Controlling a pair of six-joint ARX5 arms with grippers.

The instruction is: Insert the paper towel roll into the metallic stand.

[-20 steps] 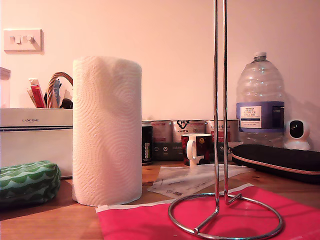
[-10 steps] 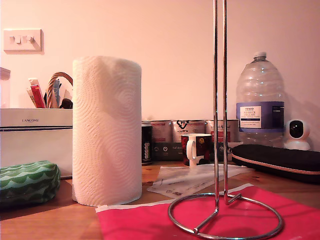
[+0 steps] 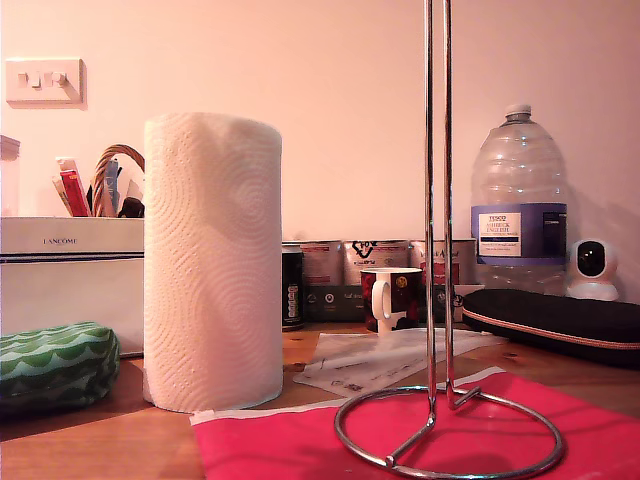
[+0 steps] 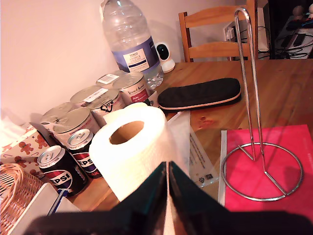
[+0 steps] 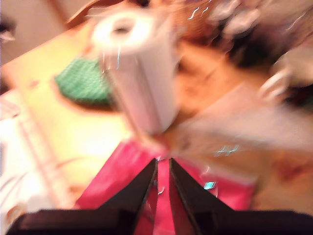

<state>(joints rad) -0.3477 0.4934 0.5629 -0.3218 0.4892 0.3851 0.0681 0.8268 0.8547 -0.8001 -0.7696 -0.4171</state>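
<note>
On the counter [image 3: 90, 440], the paper towel roll [image 3: 212, 260] stands upright just beside the red mat [image 3: 290, 445], touching its near edge. The metallic stand [image 3: 428, 250] stands on that mat, apart from the roll and with nothing on it. Compared with a moment ago almost nothing has changed: the roll is at the same place, and so is the stand. I judge the task has not really started.

My first gripper [image 4: 167, 169] hangs above the roll, its fingers pressed together and holding nothing. My second gripper [image 5: 163, 164] is over the mat; its view is blurred, a thin slit shows between the fingers, and I cannot tell their state. The fingers must first open for the roll.
</note>
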